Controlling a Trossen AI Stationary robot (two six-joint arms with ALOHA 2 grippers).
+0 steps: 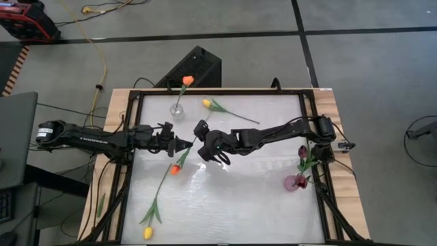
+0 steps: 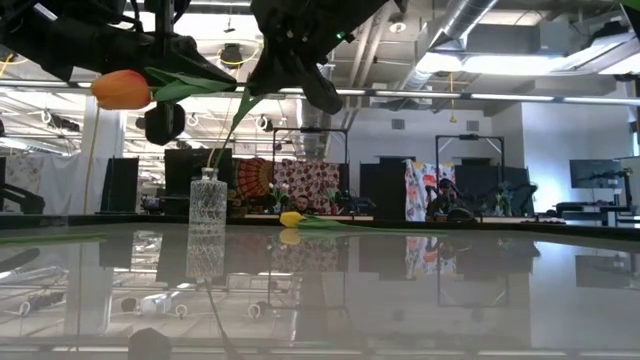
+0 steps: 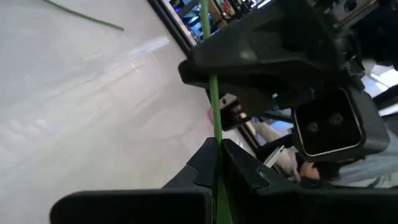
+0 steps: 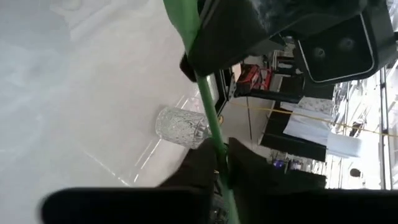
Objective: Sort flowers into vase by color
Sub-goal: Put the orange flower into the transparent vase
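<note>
An orange tulip hangs in the air between both grippers near the table's middle; its head (image 1: 175, 169) (image 2: 120, 88) is lifted clear. My left gripper (image 1: 186, 144) (image 3: 216, 163) and my right gripper (image 1: 200, 134) (image 4: 219, 163) are both shut on its green stem, close together. A clear glass vase (image 1: 177, 109) (image 2: 207, 205) (image 4: 180, 127) at the far side holds another orange tulip (image 1: 188, 80). A pink vase (image 1: 295, 182) at the right edge holds dark red tulips (image 1: 302, 152). One yellow tulip (image 1: 206, 103) (image 2: 290, 218) lies near the clear vase, another (image 1: 147, 232) at the near left. My left gripper pinches the orange tulip's stem (image 3: 215, 118) between its two fingers, coming level from the table's left. The stem runs on past the fingertips into the other gripper. My right gripper pinches the same stem (image 4: 211, 124) between its two fingers, coming from the table's right, a little farther from the head. The flower is lifted clear, its head lower toward the near left.
The second yellow tulip's long stem (image 1: 160, 191) lies on the white table just below the held flower's head. A black frame (image 1: 305, 130) borders the table. Bare table surface (image 1: 239, 198) spreads toward the near right.
</note>
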